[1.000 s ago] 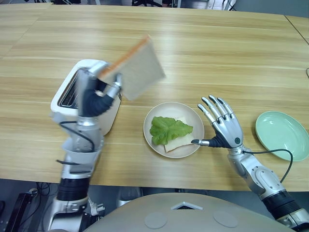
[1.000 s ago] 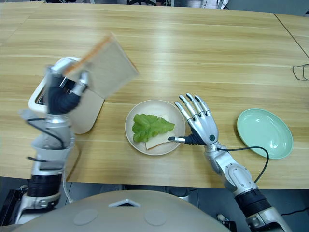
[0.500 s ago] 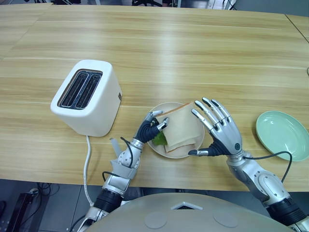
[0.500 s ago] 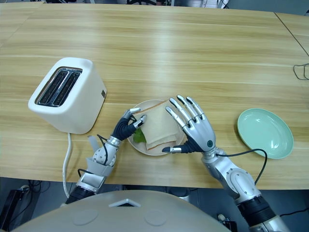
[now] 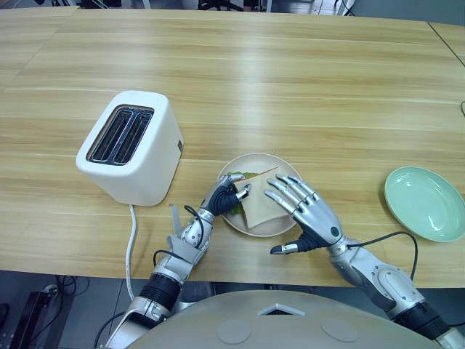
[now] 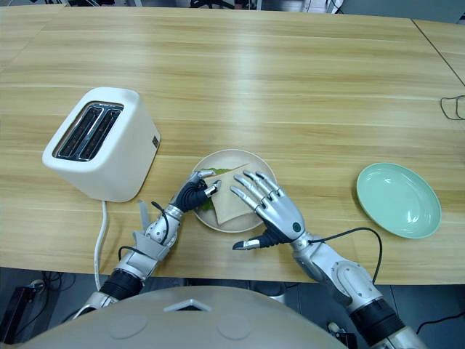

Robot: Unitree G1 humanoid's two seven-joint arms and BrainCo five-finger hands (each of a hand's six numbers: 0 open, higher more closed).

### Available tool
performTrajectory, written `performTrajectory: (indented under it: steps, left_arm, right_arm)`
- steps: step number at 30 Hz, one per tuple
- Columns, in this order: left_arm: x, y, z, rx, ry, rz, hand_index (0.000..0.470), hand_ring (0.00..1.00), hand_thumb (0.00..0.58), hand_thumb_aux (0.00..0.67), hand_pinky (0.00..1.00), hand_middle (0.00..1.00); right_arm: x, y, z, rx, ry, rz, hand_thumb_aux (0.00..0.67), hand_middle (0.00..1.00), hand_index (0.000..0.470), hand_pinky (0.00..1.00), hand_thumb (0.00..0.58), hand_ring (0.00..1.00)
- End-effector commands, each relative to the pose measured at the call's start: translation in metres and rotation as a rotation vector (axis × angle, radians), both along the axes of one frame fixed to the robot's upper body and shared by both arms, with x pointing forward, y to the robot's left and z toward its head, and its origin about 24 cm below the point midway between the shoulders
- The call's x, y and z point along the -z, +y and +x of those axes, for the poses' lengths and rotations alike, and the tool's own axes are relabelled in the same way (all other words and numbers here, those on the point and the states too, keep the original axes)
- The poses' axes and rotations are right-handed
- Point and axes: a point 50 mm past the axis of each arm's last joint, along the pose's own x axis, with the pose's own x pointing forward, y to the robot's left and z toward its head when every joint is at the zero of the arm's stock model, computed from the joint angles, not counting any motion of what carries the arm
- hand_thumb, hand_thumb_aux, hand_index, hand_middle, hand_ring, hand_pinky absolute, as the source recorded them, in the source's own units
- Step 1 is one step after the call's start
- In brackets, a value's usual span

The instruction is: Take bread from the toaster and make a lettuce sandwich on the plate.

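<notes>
The left hand (image 5: pixel 227 196) sits at the left rim of the plate (image 5: pixel 262 157). Its fingers are curled, and the tips appear to pinch the left edge of the bread (image 5: pixel 257 206), most likely to steer the slice into line as it settles. The right hand (image 5: pixel 303 215) is spread flat, palm down, over the right side of the same slice. It hovers above the bread and does not press on it. The flat, splayed pose suits steadying or patting the slice down rather than gripping it.

The bread lies on the plate and covers most of the lettuce (image 5: pixel 242 176), which peeks out green at the slice's upper left edge, near the left fingertips. With the leaf tucked under the slice, the sandwich looks nearly assembled. What seems left is to square the slice and let go.

The toaster (image 5: pixel 131 145) stands to the left of the plate, apart from it. Its two slots look dark and empty, and its cord (image 5: pixel 131 243) trails towards the near edge of the desk (image 5: pixel 290 73). A green plate (image 5: pixel 425 203) sits well apart to the right.
</notes>
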Motion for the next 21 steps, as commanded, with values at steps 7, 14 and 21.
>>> performTrajectory:
  steps: [7, 14, 21]
  left_arm:
    - [0.016, -0.001, 0.002, -0.021, 0.059, 0.04, 0.46, 1.0, 0.58, 0.67, 1.0, 1.0]
    - [0.01, -0.005, 0.004, 0.003, -0.004, 0.059, 0.442, 1.0, 0.579, 0.644, 1.0, 1.0]
    - [-0.054, 0.021, 0.004, -0.145, -0.513, 0.23, 0.0, 0.0, 0.0, 0.0, 0.0, 0.0]
  right_arm:
    - [0.039, 0.012, -0.013, -0.1, 0.392, -0.154, 0.0, 0.0, 0.0, 0.0, 0.0, 0.0]
    - [0.052, 0.007, 0.006, 0.012, 0.544, -0.224, 0.0, 0.0, 0.0, 0.0, 0.0, 0.0]
    - [0.05, 0.009, 0.02, 0.065, 0.542, -0.228, 0.0, 0.0, 0.0, 0.0, 0.0, 0.0]
